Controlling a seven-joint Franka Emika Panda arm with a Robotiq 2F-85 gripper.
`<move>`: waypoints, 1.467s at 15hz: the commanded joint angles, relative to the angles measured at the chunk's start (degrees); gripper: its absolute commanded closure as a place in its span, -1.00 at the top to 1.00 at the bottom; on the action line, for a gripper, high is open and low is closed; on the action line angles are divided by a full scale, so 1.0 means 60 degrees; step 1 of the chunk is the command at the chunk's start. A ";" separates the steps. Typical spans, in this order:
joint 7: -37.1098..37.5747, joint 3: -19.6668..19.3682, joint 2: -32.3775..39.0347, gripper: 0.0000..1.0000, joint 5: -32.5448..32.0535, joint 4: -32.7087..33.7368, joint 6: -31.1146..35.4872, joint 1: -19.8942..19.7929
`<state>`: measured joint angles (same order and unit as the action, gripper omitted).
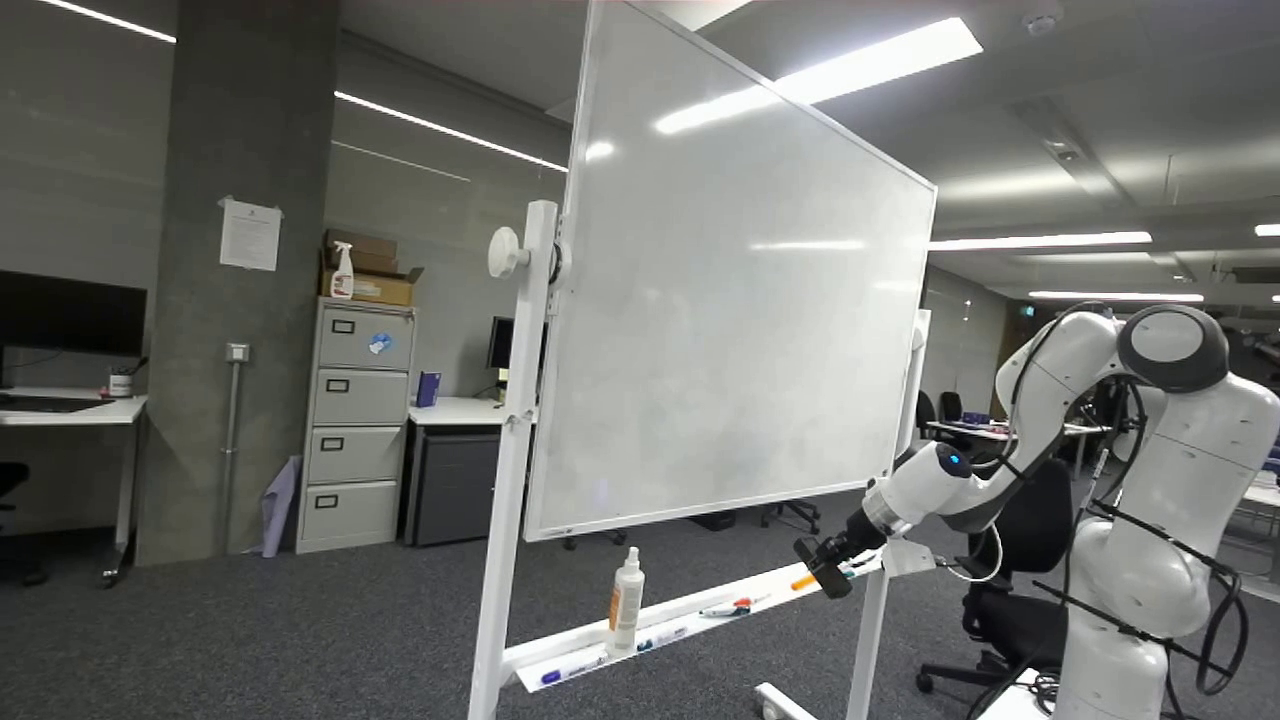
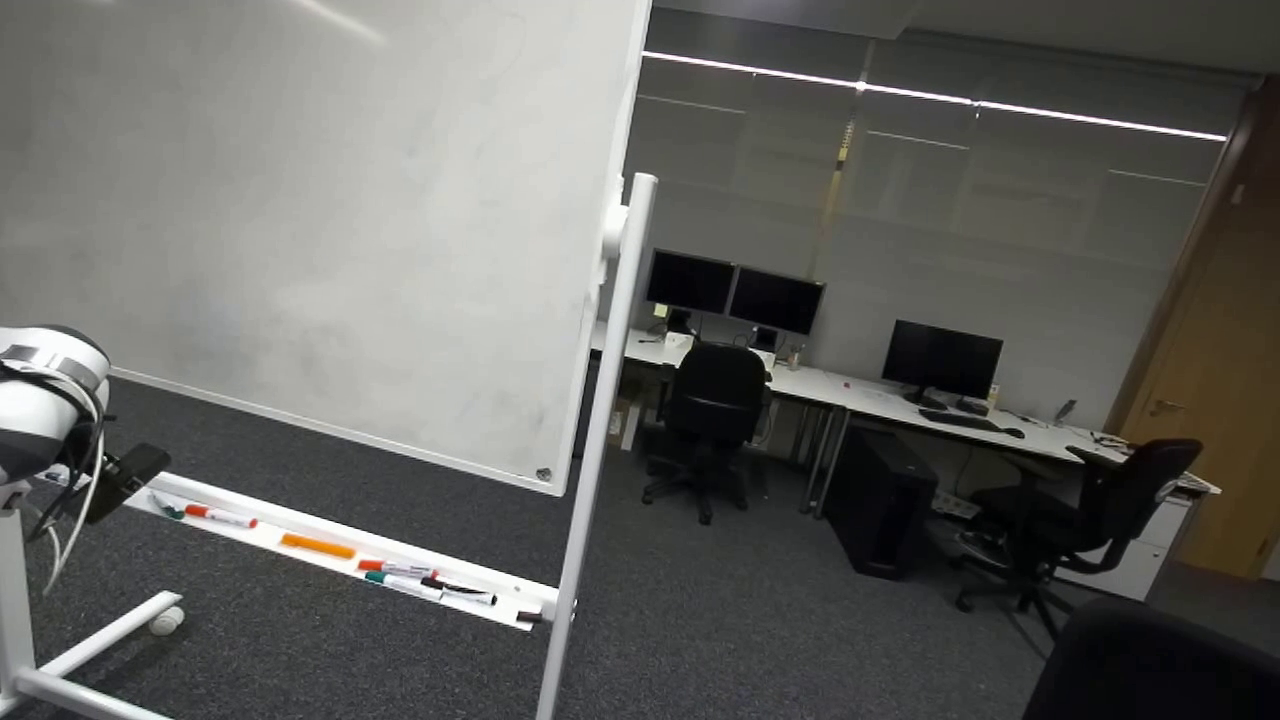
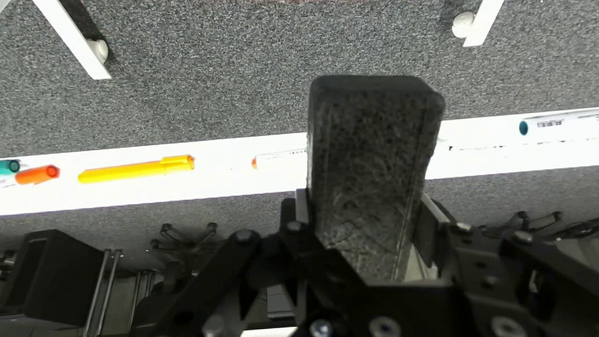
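My gripper [image 3: 365, 206] is shut on a dark grey block like a whiteboard eraser [image 3: 374, 135], one finger on each side of it. The gripper also shows in both exterior views [image 1: 838, 552] [image 2: 112, 490], just below the lower edge of the whiteboard [image 1: 740, 320] and by the white pen tray [image 2: 270, 530]. The eraser appears apart from the board; its exact height over the tray is hard to tell. In the wrist view it covers part of the tray and a white marker [image 3: 281, 160]. An orange pen [image 3: 135, 170] lies on the tray to the left.
A spray bottle [image 1: 625, 605] stands on the tray near a blue-capped marker [image 1: 575, 668]. Several markers lie along it, including a red-capped one [image 2: 220, 516]. The white stand posts [image 1: 512, 450] [image 2: 600, 430] flank the board. An office chair [image 1: 1025, 560] is near the arm.
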<state>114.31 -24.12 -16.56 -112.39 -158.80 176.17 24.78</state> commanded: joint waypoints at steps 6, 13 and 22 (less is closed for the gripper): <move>-0.0003 -0.0345 0.0066 -0.40 -0.0132 0.0023 0.0192 -0.0240; -0.0081 -0.2097 0.0316 -0.40 -0.0478 0.0253 0.1262 -0.0668; -0.0336 -0.3488 0.0921 -0.40 -0.0391 0.0516 0.1772 -0.0574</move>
<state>113.63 -43.30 -13.87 -113.70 -157.71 184.59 21.49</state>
